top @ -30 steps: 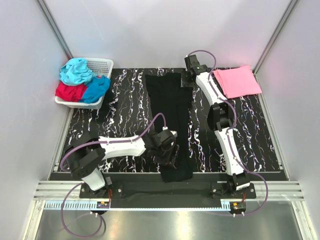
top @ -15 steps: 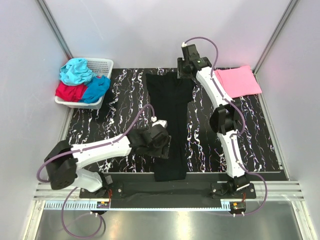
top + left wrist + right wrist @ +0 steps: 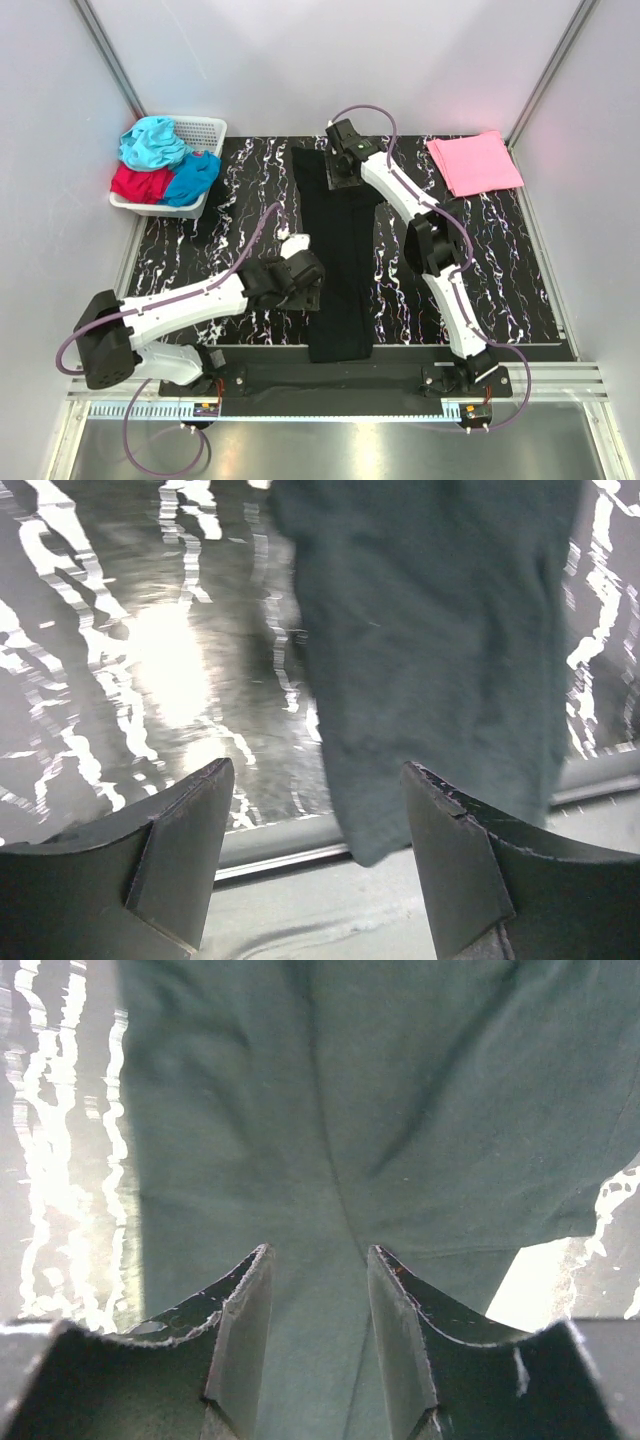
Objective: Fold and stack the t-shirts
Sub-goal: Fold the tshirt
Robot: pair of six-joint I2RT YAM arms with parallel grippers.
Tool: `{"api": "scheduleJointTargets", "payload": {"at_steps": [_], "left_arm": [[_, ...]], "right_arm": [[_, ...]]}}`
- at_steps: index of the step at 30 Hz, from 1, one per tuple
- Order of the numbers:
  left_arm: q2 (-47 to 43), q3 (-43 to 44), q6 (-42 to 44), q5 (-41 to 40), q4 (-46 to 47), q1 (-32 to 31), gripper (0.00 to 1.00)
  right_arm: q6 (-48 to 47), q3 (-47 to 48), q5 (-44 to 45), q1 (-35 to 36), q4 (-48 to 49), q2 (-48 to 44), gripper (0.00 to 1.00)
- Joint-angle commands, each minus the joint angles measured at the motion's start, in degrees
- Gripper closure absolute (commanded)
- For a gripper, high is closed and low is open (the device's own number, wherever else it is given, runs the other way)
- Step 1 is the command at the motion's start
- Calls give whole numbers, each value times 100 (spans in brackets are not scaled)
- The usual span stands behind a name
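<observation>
Black t-shirt (image 3: 340,260): long folded strip at the centre of the surface (image 3: 500,270), running 12 to 6 o'clock. Left arm (image 3: 190,305) lies low, reaching from 7 o'clock to the strip's 9 o'clock edge; left jaws open, empty. Right arm (image 3: 445,290) is bent at the elbow, forearm stretched toward 12 o'clock; right jaws open over the strip's far end, gripping nothing. Pink t-shirt (image 3: 475,162) lies folded at 2 o'clock.

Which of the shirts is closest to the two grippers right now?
The black t-shirt, a long strip down the middle. The pink one lies folded at far right; the teal, red and blue ones are in the basket.
</observation>
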Motion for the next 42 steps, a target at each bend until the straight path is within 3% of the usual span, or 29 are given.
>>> {"api": "scheduleJointTargets", "payload": {"at_steps": [1,8,16,23,29,34,42], "left_arm": [[-394,223,-497,-838,-519,131,27],[-931,-67,-902,-1085,-828,694,27],[-553,-163,-647,-664,-679,1011,26],[-518,-260,-568,-426,-459,1064,25],[-562,-357,-541,-312,-442,1134,25],[-509,-401,-498,-242,-345,1169,25],[-552,-252,-278,-268,-134,1187,25]], "right_arm": [[155,-49,181,-82,51,137,50],[295,-75,-127,-73,-10,646,51],[164,100,-144,-73,-63,998,46],[120,1214,-461,-99,-397,1981,41],[102,1945,-619,-292,-388,2308,33],[-12,1946,-558,-424,-3,2212,32],[-574,1595,21,-258,534,1255,34]]}}
